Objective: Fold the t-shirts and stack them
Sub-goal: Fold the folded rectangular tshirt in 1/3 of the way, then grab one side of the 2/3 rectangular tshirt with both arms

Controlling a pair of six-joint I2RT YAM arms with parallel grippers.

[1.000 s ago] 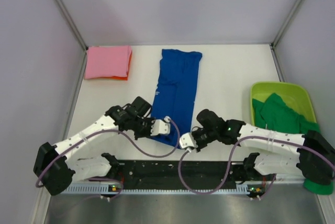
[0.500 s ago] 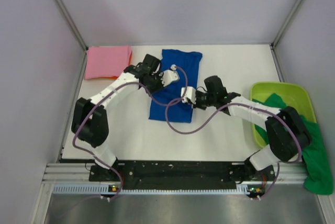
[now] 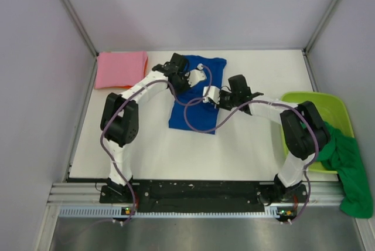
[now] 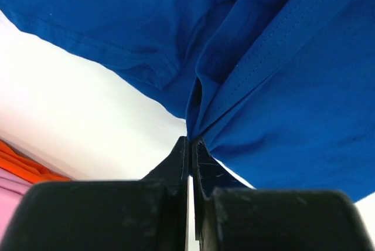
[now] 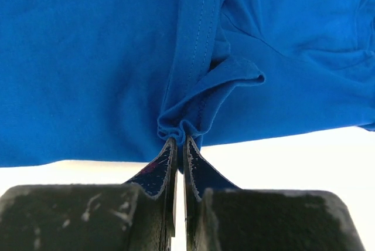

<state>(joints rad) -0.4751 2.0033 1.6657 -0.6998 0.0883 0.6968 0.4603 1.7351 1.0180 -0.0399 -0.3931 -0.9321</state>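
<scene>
Arms in the top view have carried the near hem of the blue t-shirt up toward its far end, so it now lies about half as long and this fold looks almost done. The left gripper and right gripper are above the shirt. The pink t-shirt lies folded in the far left corner.

Left wrist view shows what the top view hides: the left gripper is clamped on a pinch of blue cloth.

Right wrist view shows the right gripper also clamped, on a bunched hem.

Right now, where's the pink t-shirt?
Top view: the pink t-shirt lies folded at the table's far-left corner, by the left wall, left of the blue t-shirt.
</scene>
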